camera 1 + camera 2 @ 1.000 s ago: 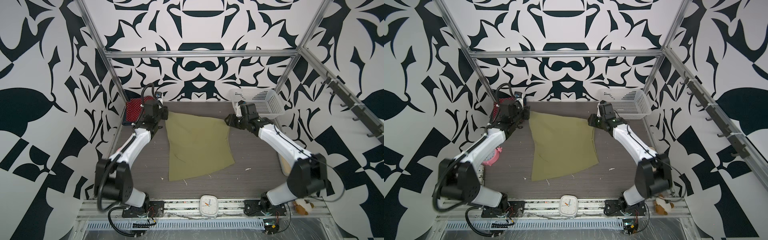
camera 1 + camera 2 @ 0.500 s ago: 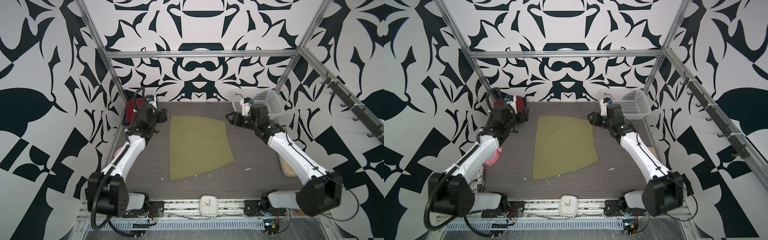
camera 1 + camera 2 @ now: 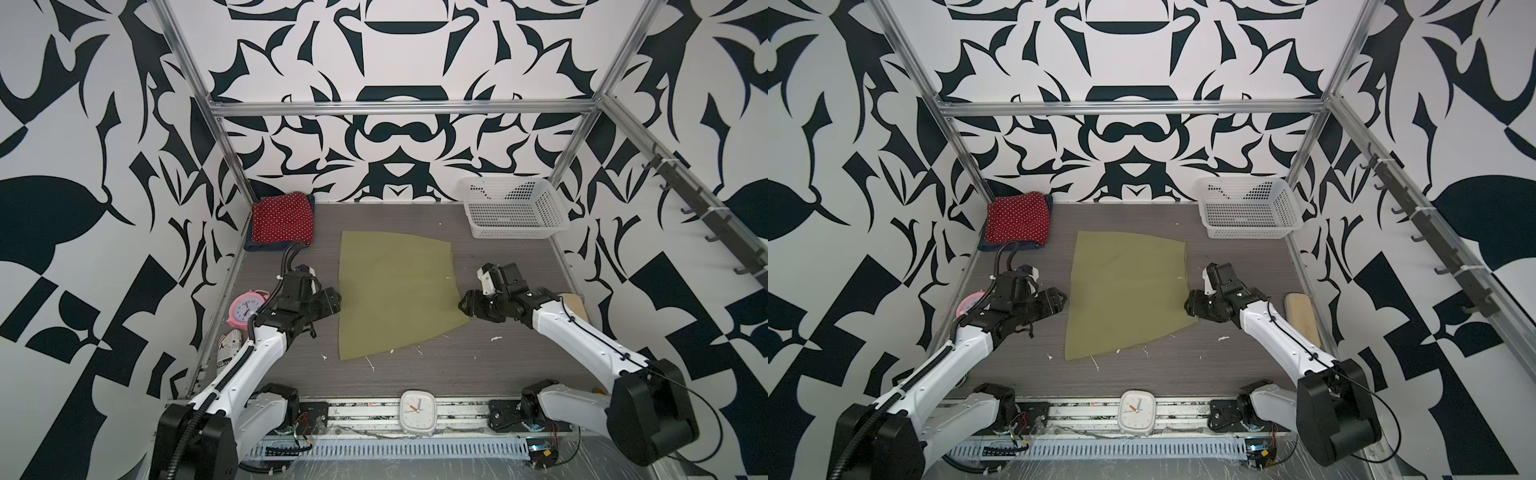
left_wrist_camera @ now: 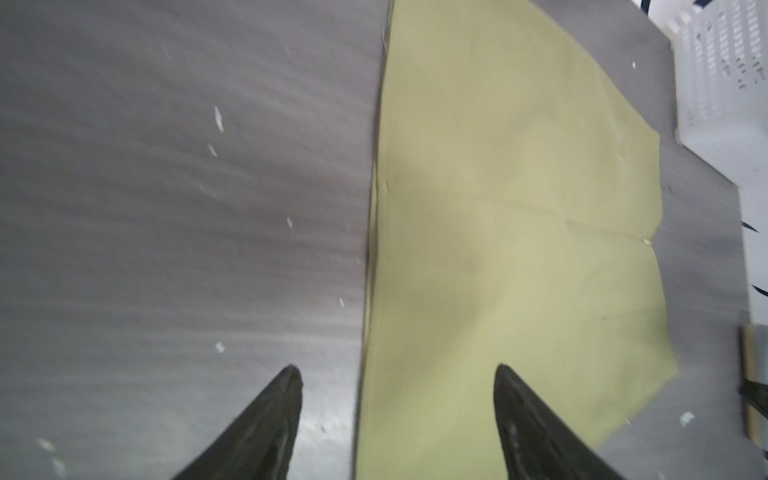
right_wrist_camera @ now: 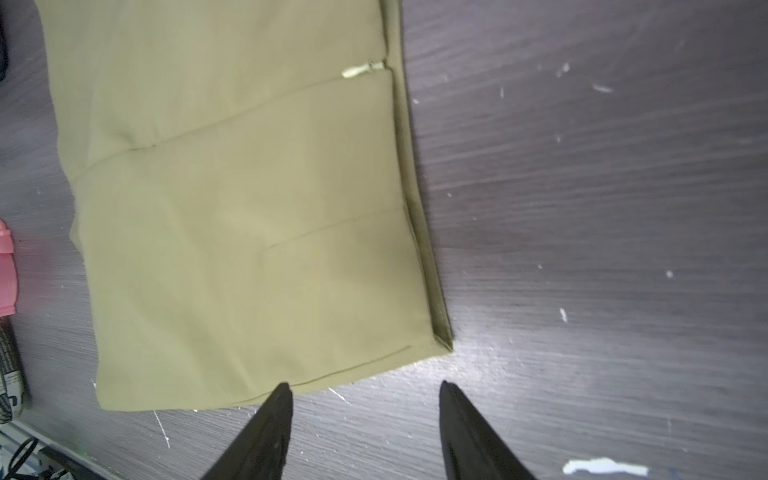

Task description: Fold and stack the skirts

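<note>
Of three skirts, the olive skirt (image 3: 395,295) is lying flat between the wide-gaping left gripper (image 4: 397,368) and right gripper (image 5: 365,383), while the red skirt (image 3: 282,218) is sitting on the denim skirt (image 3: 266,246), well apart from the one basket (image 3: 511,216).

Bare table (image 3: 498,353) around olive skirt (image 3: 395,291)

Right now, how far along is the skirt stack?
Done: red polka-dot skirt sits folded on the denim skirt, back left corner. In hand: nothing; left fingers and right fingers are open beside the flat olive skirt. Left: fold it, stack it.
</note>
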You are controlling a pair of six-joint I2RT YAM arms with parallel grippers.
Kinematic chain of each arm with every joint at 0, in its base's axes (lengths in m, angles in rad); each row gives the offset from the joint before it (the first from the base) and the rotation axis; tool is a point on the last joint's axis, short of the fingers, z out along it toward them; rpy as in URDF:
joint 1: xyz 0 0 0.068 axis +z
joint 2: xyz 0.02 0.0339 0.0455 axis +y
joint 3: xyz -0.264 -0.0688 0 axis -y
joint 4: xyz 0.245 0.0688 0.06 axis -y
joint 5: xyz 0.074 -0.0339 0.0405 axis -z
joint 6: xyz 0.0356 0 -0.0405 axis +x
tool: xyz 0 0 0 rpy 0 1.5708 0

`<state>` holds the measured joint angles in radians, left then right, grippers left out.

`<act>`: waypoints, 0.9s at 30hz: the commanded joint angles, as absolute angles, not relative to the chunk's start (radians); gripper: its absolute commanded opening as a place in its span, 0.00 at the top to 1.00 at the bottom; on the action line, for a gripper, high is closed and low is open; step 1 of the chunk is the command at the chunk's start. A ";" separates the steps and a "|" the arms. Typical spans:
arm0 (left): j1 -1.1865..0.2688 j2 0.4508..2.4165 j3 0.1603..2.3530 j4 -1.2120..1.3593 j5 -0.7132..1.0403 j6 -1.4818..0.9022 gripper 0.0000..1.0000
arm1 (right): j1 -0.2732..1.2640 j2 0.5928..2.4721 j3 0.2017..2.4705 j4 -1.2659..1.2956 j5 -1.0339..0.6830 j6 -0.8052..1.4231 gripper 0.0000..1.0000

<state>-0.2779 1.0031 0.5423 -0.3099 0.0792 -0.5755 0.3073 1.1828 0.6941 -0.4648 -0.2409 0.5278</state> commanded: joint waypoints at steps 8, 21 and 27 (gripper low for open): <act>-0.508 0.961 0.410 -0.387 0.070 -0.899 0.23 | 0.245 1.169 0.635 -0.490 -0.333 0.565 0.34; -0.654 0.822 0.279 -0.409 0.015 -1.136 0.29 | 0.241 1.250 0.578 -0.338 -0.422 0.589 0.41; -0.730 0.824 0.261 -0.419 0.013 -1.199 0.47 | 0.241 1.230 0.574 -0.329 -0.407 0.584 0.46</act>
<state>-0.7033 0.8257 0.2928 -0.3862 0.0303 -1.1450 0.2436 1.2575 0.5743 -0.3622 -0.4038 0.5785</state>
